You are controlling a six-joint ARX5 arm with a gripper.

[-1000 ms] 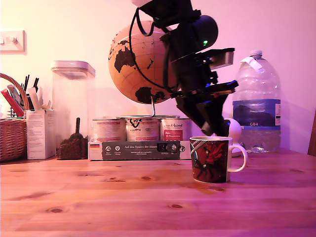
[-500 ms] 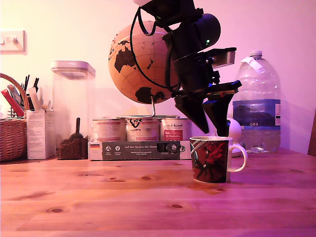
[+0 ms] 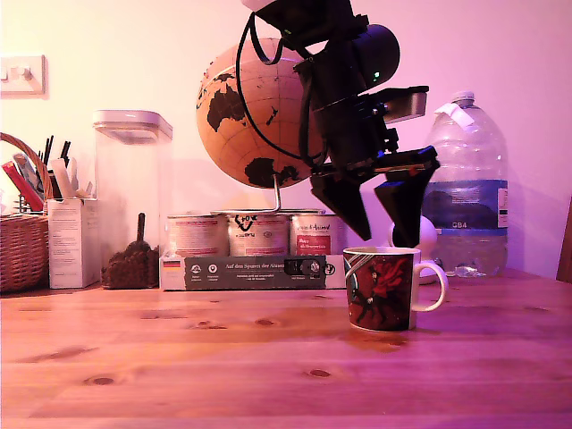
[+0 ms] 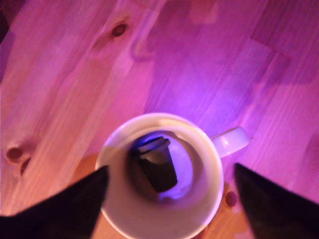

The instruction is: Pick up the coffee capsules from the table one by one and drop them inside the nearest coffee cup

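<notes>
Exterior view had the gripper (image 3: 386,230) hanging right over the coffee cup (image 3: 382,289) on the table (image 3: 223,357), fingers spread wide and empty, which looked like a drop position to me. A second earlier they sat closer together, near the rim. Wrist view showed why: a dark capsule (image 4: 157,163) lay tilted inside the cup, one finger either side of the rim.
</notes>
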